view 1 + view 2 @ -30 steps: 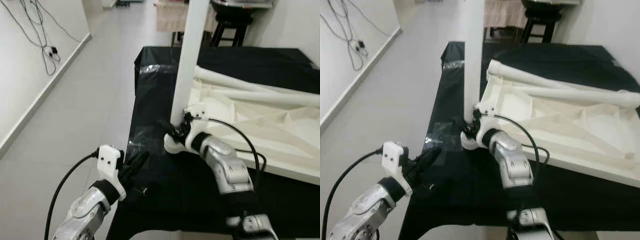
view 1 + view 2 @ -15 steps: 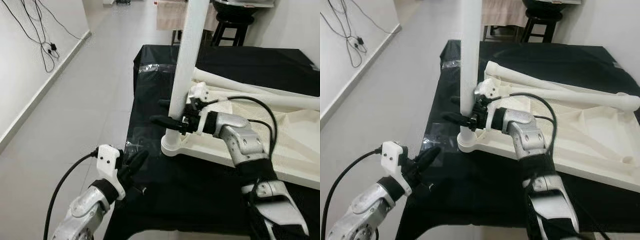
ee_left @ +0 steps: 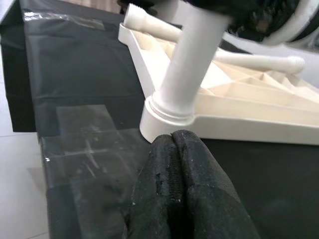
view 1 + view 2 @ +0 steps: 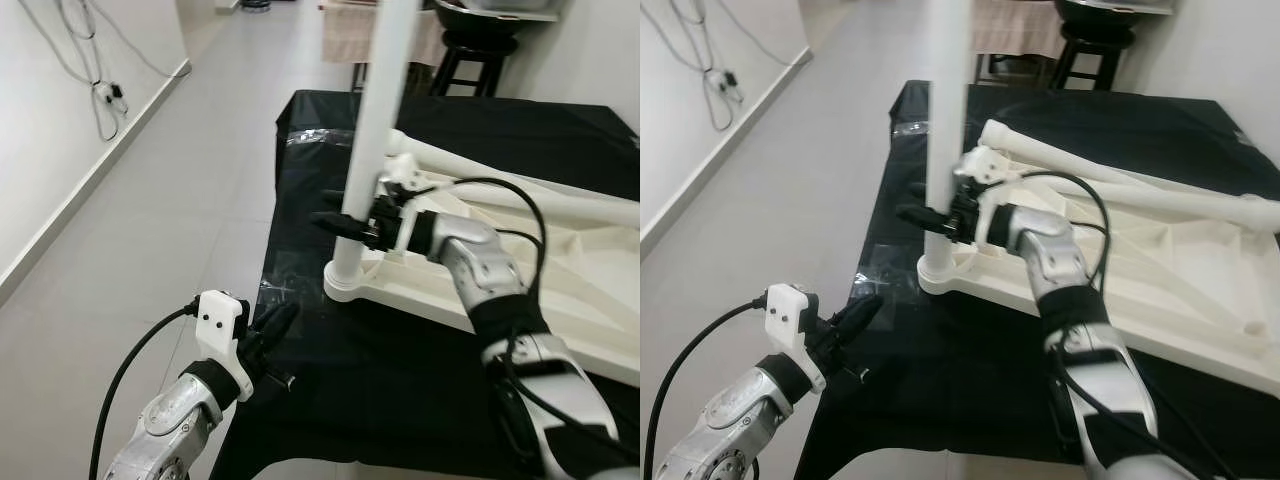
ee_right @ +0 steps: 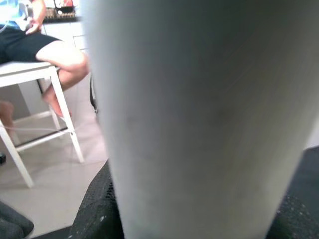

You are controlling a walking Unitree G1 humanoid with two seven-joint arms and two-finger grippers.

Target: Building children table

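Note:
A white table leg (image 4: 378,130) stands upright in the corner socket (image 4: 346,285) of the upside-down white table top (image 4: 560,290), which lies on a black-covered table. My right gripper (image 4: 325,206) is shut on this leg a little above the socket, one black finger on each side. In the right wrist view the leg (image 5: 199,114) sits close up between the fingers (image 5: 94,209). My left gripper (image 4: 275,325) hovers shut and holding nothing at the table's near left corner, short of the socket (image 3: 167,117).
Two loose white legs (image 4: 520,195) lie across the table top. The black table's left edge (image 4: 275,200) drops to open tiled floor. A black stool (image 4: 475,55) stands beyond the table. A person sits on a white stool (image 5: 30,74).
My right gripper has risen from the socket at the leg's base and now clasps the leg higher up. The left arm has stayed put.

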